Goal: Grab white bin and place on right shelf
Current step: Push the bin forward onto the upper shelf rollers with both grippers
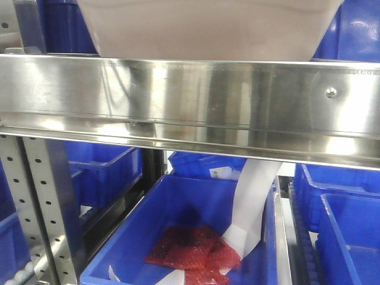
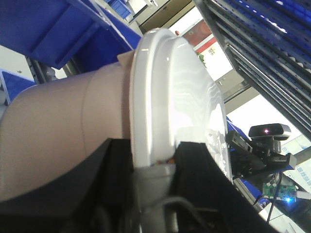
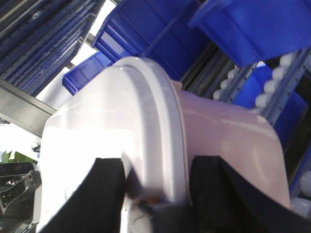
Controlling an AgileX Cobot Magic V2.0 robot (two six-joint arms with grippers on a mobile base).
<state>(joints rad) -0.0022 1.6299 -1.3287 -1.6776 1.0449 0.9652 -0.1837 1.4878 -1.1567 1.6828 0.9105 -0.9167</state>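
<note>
Above the mirror-like front rail of the right shelf [image 1: 178, 95], the white bin [image 1: 208, 27] fills the top of the front view. Only its pale tapered lower body shows, so it cannot be told whether it rests on the shelf or hangs just over it. A screw head [image 1: 331, 92] sits near the rail's right end, and a perforated upright [image 1: 35, 202] stands below its left end. Under the rail, an open blue crate [image 1: 178, 202] holds a red bubble-wrap pouch [image 1: 193, 249] and a white paper strip [image 1: 252, 202].

Left wrist view: the left gripper [image 2: 153, 150] is clamped on the bin's edge. Its black fingers [image 2: 199, 174] lie one on each side of the glossy lid [image 2: 180, 92], with the pinkish side wall to the left.

Right wrist view: the right gripper [image 3: 158, 165] grips the same rim at the opposite side of the bin. One of its fingers [image 3: 104, 194] is on the lid face and the other against the body. Blue crates and white rollers [image 3: 272, 82] lie beyond.
</note>
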